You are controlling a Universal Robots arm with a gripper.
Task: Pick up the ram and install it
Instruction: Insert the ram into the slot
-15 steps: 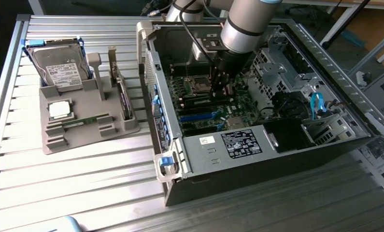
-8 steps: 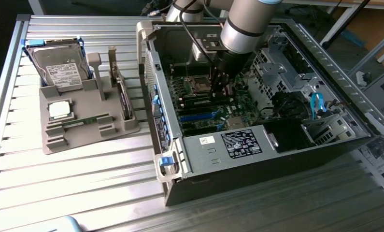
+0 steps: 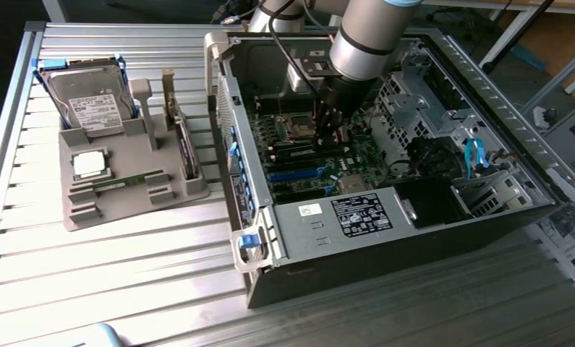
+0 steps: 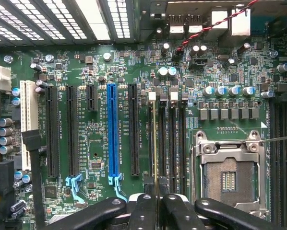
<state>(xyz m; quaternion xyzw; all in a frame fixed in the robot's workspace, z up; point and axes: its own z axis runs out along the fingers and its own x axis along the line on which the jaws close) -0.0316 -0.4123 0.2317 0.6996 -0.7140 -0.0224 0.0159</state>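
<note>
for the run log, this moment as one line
step: install | jaws: shut on ram | place: at dimm slots, inside case

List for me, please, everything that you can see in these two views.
ram: one, thin, edge-on, over a memory slot
green circuit-board stick: one, green, lying in the tray
hard drive: one, silver, at the tray's far end
CPU chip: one, silver, in the tray
expansion card: one, dark, upright in the tray
tray: one, grey, on the table, at the exterior view's left
computer case: one, black, open, on the table
motherboard: one, green, inside the case
CPU socket: one, silver, empty, on the motherboard
table: one, silver, slatted
arm: one, grey, reaching into the case
gripper: one, black, shut on the ram
</note>
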